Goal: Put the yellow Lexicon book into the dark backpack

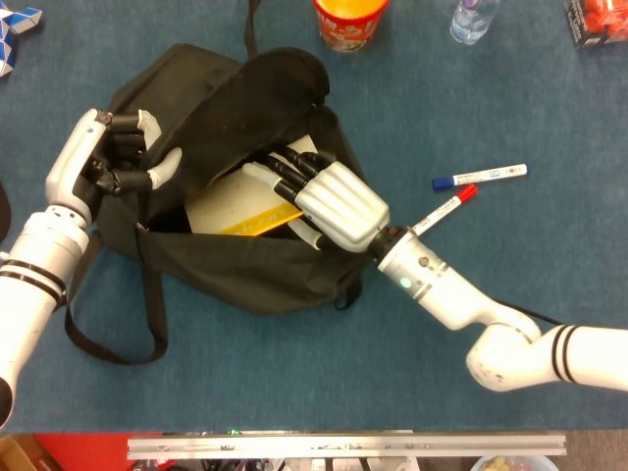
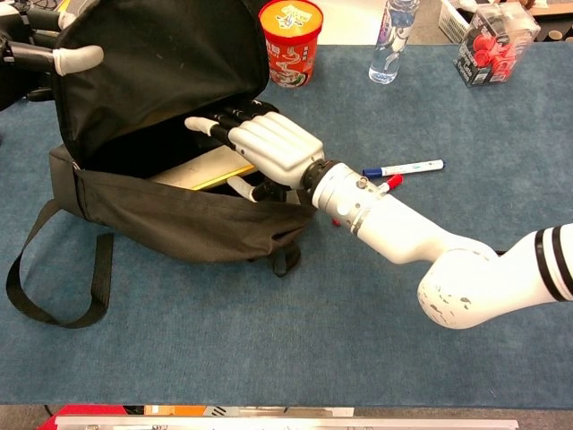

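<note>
Yellow Lexicon book (image 1: pixel 245 208) lying inside the dark backpack (image 1: pixel 245 265), under the right hand (image 1: pixel 329 196).
Head view: the book's long axis slants from lower left to upper right; right hand above it, fingers extended and apart; left hand (image 1: pixel 123 162) grips the flap. Chest view: book (image 2: pixel 201 170) low in the mouth, right hand (image 2: pixel 269 148) nearer.

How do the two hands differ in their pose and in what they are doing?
The left hand has its fingers curled on the backpack flap, holding it up; the right hand has its fingers stretched out straight. The left hand is outside, at the bag's far left edge; the right hand reaches into the opening, over the book, which lies flat inside. Whether it touches the book is unclear. Both are white with dark fingers.
</note>
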